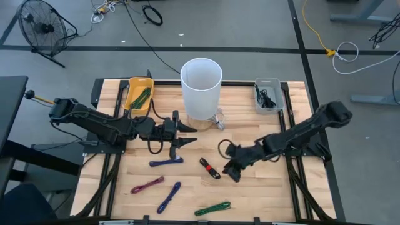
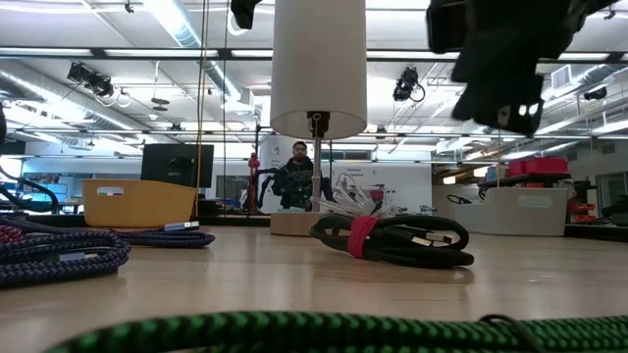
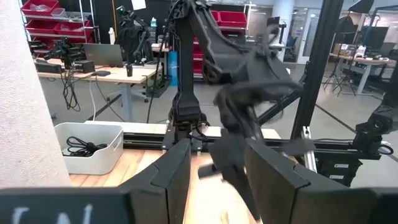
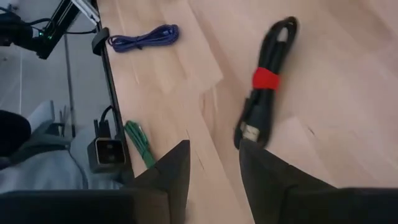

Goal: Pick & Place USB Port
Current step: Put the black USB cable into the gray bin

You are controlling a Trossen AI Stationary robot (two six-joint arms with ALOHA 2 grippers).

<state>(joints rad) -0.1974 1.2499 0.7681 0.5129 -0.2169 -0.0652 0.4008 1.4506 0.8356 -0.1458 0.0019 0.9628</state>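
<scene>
A black USB cable bundle (image 1: 210,168) bound with a red strap lies flat on the wooden table near its middle. It also shows in the right wrist view (image 4: 264,81) and the low view (image 2: 392,238). My right gripper (image 1: 230,170) is open and empty. It hovers above the table just to the right of the bundle, and its fingers (image 4: 267,174) stand short of the bundle's plug end. My left gripper (image 1: 190,134) is open and empty at mid-left. It points toward the table's right edge, beside the foot of a white cylinder (image 1: 201,87).
A yellow bin (image 1: 139,94) holding a green cable stands at the far left, and a grey bin (image 1: 267,95) holding a black cable at the far right. Blue cables (image 1: 165,162) (image 1: 169,197), a magenta one (image 1: 147,185) and a green one (image 1: 212,208) lie toward the near edge.
</scene>
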